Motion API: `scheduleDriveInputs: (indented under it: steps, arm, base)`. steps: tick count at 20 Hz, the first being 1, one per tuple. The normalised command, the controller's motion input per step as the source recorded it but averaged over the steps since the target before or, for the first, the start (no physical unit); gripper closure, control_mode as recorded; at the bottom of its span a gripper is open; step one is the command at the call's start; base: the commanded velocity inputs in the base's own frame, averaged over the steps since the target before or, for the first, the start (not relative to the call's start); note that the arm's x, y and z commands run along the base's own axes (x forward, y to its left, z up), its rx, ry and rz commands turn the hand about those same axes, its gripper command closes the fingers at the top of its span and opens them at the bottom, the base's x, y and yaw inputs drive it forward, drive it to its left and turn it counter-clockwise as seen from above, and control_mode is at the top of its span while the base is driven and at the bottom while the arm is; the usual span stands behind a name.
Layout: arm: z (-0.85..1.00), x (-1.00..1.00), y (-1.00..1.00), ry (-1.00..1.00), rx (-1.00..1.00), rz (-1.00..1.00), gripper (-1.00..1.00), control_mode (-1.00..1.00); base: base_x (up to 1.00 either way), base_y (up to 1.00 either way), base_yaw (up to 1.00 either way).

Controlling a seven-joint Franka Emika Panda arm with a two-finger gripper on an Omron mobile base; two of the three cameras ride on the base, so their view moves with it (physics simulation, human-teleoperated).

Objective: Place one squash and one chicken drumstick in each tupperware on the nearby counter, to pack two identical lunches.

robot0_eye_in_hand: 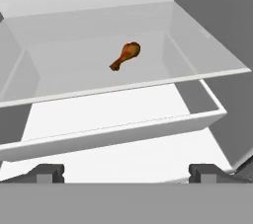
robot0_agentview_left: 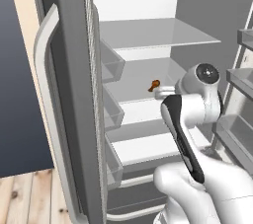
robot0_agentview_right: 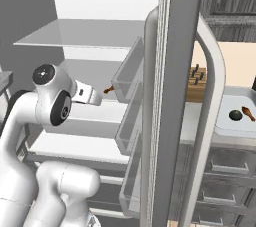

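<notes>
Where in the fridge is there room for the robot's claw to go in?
The shelf is bare all around the lone drumstick, out to both side walls. The shelves above and below look bare too. The open claw has free passage in front. The door bins are tighter.

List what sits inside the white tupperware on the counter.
In the white rectangular tupperware: one dark green squash and one orange-brown drumstick. Its left part is hidden by the grey fridge door handle.

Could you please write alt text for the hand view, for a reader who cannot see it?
A small glossy orange-brown chicken drumstick lies alone on a pale grey fridge shelf, thick end up and right. The open gripper hangs well short of it, dark fingertips wide apart, above a white shelf below.
</notes>
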Motion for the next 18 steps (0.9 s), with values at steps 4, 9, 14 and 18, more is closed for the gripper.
scheduleDriveInputs:
  steps: [4,9,14,18]
  arm:
    - [0.00,0.65,0.00,0.09,0.00,0.00,-1.00,-1.00]
    - [-0.12,0.58,0.00,0.09,0.00,0.00,-1.00,-1.00]
    - [-0.43,0.31,0.00,0.01,0.00,0.00,-1.00,-1.00]
    - [-0.33,0.30,0.00,0.00,0.00,0.00,-1.00,-1.00]
  base:
    - [0.00,0.00,0.00]
    - [0.00,0.00,0.00]
    - [0.00,0.00,0.00]
    - [0.00,0.00,0.00]
